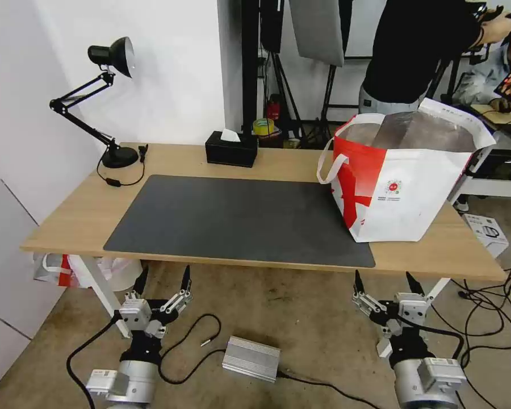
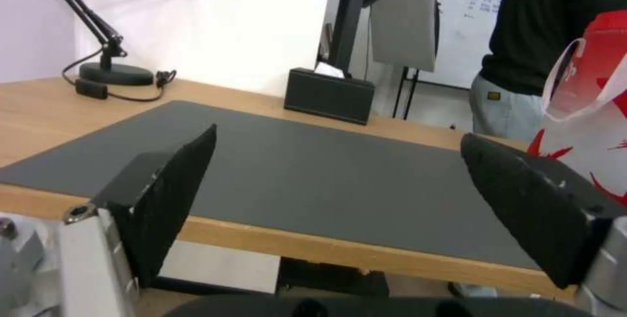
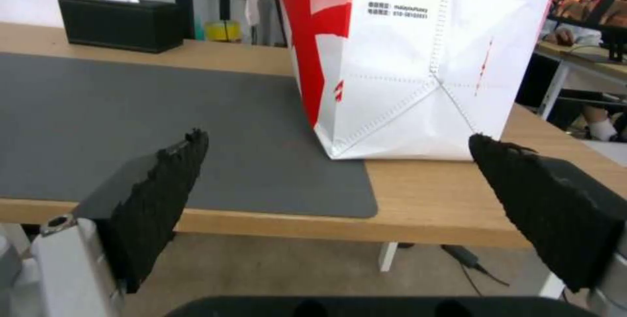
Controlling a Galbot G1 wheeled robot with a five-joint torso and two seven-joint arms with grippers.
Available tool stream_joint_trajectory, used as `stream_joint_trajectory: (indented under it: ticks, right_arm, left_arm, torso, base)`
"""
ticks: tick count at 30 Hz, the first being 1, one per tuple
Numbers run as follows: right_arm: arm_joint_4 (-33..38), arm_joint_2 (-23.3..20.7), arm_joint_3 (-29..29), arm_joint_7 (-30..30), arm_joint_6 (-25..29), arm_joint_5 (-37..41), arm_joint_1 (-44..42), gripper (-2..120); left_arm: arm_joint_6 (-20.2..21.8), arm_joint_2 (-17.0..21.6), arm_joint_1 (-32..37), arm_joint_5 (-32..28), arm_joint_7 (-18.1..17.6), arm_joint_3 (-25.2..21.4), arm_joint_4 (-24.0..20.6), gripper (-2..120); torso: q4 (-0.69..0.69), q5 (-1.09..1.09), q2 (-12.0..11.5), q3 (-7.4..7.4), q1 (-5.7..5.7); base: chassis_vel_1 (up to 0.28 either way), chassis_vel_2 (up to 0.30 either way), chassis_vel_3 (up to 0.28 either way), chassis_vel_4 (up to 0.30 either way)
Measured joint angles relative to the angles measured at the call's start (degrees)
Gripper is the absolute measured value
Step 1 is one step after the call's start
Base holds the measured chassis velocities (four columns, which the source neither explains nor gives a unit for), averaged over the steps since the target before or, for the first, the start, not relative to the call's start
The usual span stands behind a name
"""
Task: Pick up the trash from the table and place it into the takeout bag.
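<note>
Head view: takeout bag (image 1: pixel 406 182) stands upright on the surface's (image 1: pixel 62 218) right end, mouth up, ahead of the right gripper (image 1: pixel 384 282); the left gripper (image 1: pixel 162 282) and the right one hang below the near edge, both spread wide and empty. No trash lies on the mat (image 1: pixel 233 218). Left wrist view: bare mat ahead, bag off to one side. Right wrist view: the bag's corner overlaps the mat's end, straight ahead, nearer this arm.

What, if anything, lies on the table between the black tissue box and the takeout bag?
Nothing: in the head view, bare light wood runs from the tissue box to the takeout bag, with the dark grey mat just nearer the robot.
</note>
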Motion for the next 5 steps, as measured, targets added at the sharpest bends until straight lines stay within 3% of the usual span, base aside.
stream_joint_trajectory:
  ticks: [5]
  right_arm:
    - [0.00,0.00,0.00,0.00,0.00,0.00,0.00,100]
  left_arm:
    - [0.00,0.00,0.00,0.00,0.00,0.00,0.00,100]
  torso:
    - [0.00,0.00,0.00,0.00,0.00]
  base:
    - [0.000,0.000,0.000,0.000]
